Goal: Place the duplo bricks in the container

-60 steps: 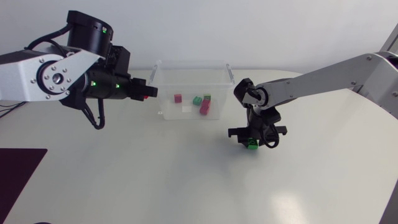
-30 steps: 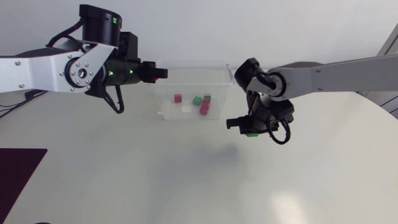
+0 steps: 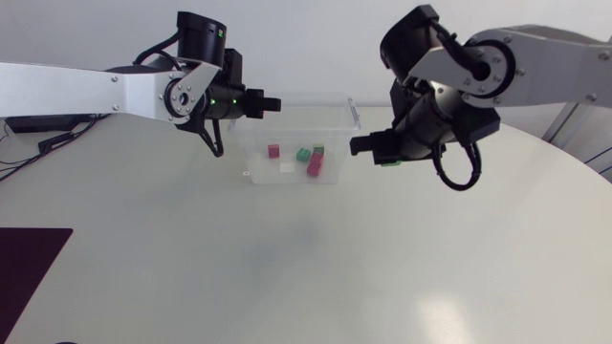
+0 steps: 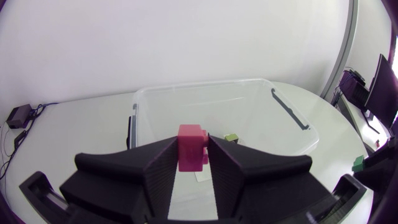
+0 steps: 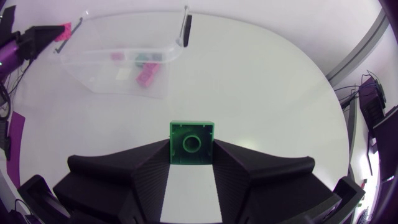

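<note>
The clear plastic container (image 3: pixel 337 107) stands at the back middle of the table, with several pink and green bricks (image 3: pixel 315 165) inside. My left gripper (image 3: pixel 268 103) hovers over the container's left rim, shut on a pink brick (image 4: pixel 191 148); in the left wrist view the open container (image 4: pixel 283 112) lies under and ahead of it. My right gripper (image 3: pixel 385 156) is in the air just right of the container, shut on a green brick (image 3: pixel 390 161), which shows studs-down between the fingers (image 5: pixel 192 142). The container (image 5: pixel 99 62) lies well ahead of that gripper.
The white table (image 3: pixel 287 268) spreads wide in front of the container. A dark mat (image 3: pixel 29 258) lies at the table's front left corner. The container's two handles (image 3: pixel 354 113) stick up at its sides.
The right gripper has lifted the green brick off the table and carried it up toward the container's right side. The left gripper has moved right with the pink brick, over the container's left rim.
</note>
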Action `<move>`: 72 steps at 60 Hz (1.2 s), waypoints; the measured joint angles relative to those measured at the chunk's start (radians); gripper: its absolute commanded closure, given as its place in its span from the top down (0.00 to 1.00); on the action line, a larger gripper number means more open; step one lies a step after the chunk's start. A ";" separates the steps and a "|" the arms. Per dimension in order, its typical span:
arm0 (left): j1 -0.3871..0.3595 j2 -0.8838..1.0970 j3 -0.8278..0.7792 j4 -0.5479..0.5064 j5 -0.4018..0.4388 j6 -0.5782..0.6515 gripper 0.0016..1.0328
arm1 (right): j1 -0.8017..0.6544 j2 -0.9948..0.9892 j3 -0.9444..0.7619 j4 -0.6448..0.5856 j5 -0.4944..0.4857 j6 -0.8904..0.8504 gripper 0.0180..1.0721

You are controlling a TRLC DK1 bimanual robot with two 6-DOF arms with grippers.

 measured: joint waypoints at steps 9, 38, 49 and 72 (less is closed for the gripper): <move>0.002 0.071 0.060 -0.002 0.000 0.000 0.40 | 0.031 -0.010 0.074 0.000 0.018 -0.008 0.33; 0.018 0.029 0.166 -0.242 0.000 0.001 0.96 | 0.055 0.094 0.274 0.092 0.021 -0.106 0.33; 0.028 -0.275 0.070 -0.251 0.000 0.001 0.96 | 0.043 0.199 0.348 0.141 0.000 -0.148 0.33; 0.013 -0.717 -0.285 -0.284 0.003 0.005 0.96 | 0.036 0.416 0.513 0.221 -0.017 -0.191 0.42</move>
